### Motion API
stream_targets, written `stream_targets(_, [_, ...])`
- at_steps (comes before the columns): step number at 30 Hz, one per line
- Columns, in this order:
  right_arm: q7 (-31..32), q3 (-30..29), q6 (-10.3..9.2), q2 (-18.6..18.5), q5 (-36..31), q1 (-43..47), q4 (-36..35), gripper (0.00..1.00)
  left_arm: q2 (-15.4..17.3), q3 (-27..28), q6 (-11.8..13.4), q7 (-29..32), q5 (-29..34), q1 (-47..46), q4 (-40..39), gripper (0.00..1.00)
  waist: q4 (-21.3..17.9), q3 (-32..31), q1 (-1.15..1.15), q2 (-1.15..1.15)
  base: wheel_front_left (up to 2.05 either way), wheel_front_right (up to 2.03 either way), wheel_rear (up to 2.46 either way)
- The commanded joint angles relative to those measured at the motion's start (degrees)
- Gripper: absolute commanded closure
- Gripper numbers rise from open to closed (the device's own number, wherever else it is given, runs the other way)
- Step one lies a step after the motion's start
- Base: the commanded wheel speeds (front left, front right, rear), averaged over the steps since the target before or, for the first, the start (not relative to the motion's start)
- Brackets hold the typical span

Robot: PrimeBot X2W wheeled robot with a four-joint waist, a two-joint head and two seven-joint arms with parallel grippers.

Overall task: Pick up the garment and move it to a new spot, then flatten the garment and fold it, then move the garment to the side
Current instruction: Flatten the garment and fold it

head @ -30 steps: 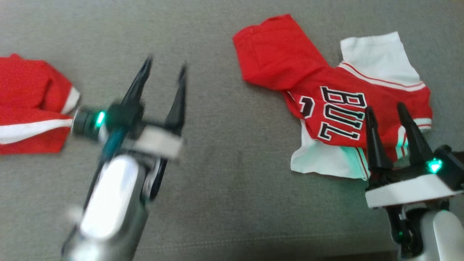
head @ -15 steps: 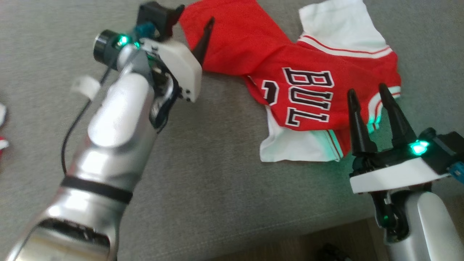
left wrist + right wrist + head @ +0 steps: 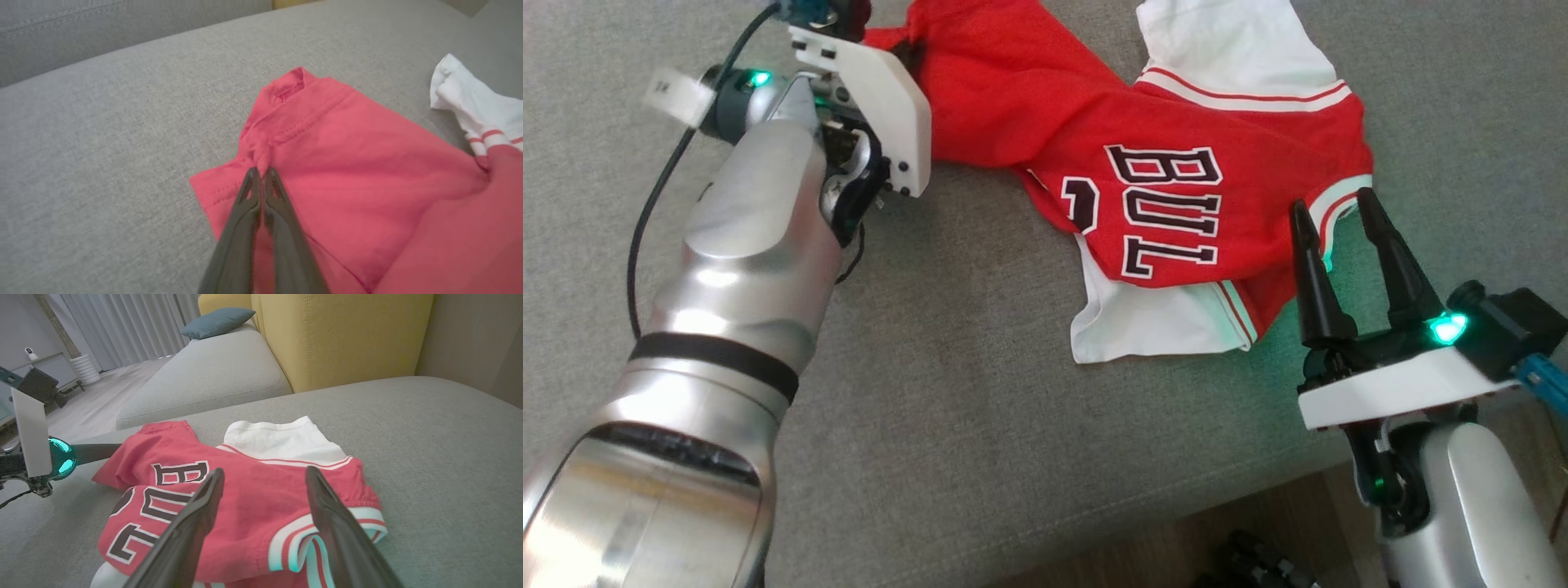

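On a grey sofa cushion the red-and-white jersey lies crumpled across the upper centre and upper right of the head frame, its black lettering face up. At the upper left of that frame my left gripper is clenched on a hemmed red corner of the jersey, with the cloth bunched between my fingertips. At the lower right my right gripper hangs released, fingers spread apart, close by the jersey's striped white edge

Grey couch; yellow backrest; teal pillow; pale curtains.
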Motion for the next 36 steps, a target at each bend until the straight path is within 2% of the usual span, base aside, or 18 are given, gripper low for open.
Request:
stream_targets(1, [-0.5, 0.93, 0.42, 0.35, 0.21, -0.23, -1.68, 0.0, 1.73, 1.26, 0.08, -0.79, -0.52, -2.14, -1.25, 1.0, 0.18, -0.26, 0.0, 0.0, 0.0, 0.0, 0.0])
stream_targets(6, [-0.07, -0.02, 0.42, 0.46, 0.12, 0.54, -1.86, 0.0, 3.08, 2.95, 0.63, -8.0, -2.03, -0.32, -1.7, 1.0, 1.58, -1.36, 0.0, 0.0, 0.0, 0.0, 0.0])
stream_targets(11, [0.85, -1.06, 0.42, 0.51, -0.05, 1.82, -2.02, 0.0, 4.35, 5.66, 3.33, -16.09, -3.99, 6.12, -5.51, 1.0, 3.66, -2.92, 0.0, 0.0, 0.0, 0.0, 0.0])
stream_targets(14, [1.47, -1.8, 0.42, 0.42, -0.34, 2.64, -2.37, 0.0, 4.78, 7.14, 4.77, -18.64, -5.31, 11.65, -9.83, 1.0, 5.16, -3.81, 0.0, 0.0, 0.0, 0.0, 0.0])
stream_targets(19, [2.75, -2.42, 0.42, -0.33, -1.05, 3.49, -3.13, 0.0, 5.83, 9.88, 8.48, -20.23, -7.2, 23.16, -20.45, 1.0, 6.96, -5.15, 0.0, 0.0, 0.0, 0.0, 0.0])
stream_targets(24, [4.07, -3.23, 0.42, -1.35, -1.69, 4.22, -3.86, 0.0, 6.15, 12.34, 13.73, -20.57, -8.61, 35.79, -33.35, 1.0, 8.24, -6.05, 0.0, 0.0, 0.0, 0.0, 0.0])
stream_targets(31, [5.47, -3.88, 0.42, -3.0, -2.39, 3.9, -4.68, 0.0, 5.32, 12.25, 19.93, -18.7, -8.8, 48.01, -46.86, 1.0, 9.6, -6.64, 0.0, 0.0, 0.0, 0.0, 0.0])
stream_targets(32, [5.61, -4.02, 0.42, -3.17, -2.45, 3.88, -4.78, 0.0, 5.24, 11.9, 20.52, -18.2, -8.62, 49.09, -47.87, 0.78, 9.88, -6.77, 0.0, 0.0, 0.0, 0.0, 0.0])
stream_targets(33, [5.77, -4.09, 0.42, -3.31, -2.5, 3.86, -4.91, 0.0, 5.24, 11.62, 21.05, -18.0, -8.31, 49.87, -48.79, 0.19, 10.08, -6.84, 0.0, 0.0, 0.0, 0.0, 0.0])
stream_targets(34, [5.9, -4.13, 0.42, -3.44, -2.56, 3.82, -5.06, 0.0, 5.29, 11.42, 21.53, -18.03, -7.92, 50.42, -49.59, 0.0, 10.26, -6.9, 0.0, 0.0, 0.0, 0.0, 0.0])
stream_targets(36, [6.11, -4.14, 0.42, -3.65, -2.76, 3.75, -5.39, 0.0, 5.58, 11.07, 22.53, -18.5, -6.61, 51.05, -51.04, 0.0, 10.57, -7.1, 0.0, 0.0, 0.0, 0.0, 0.0])
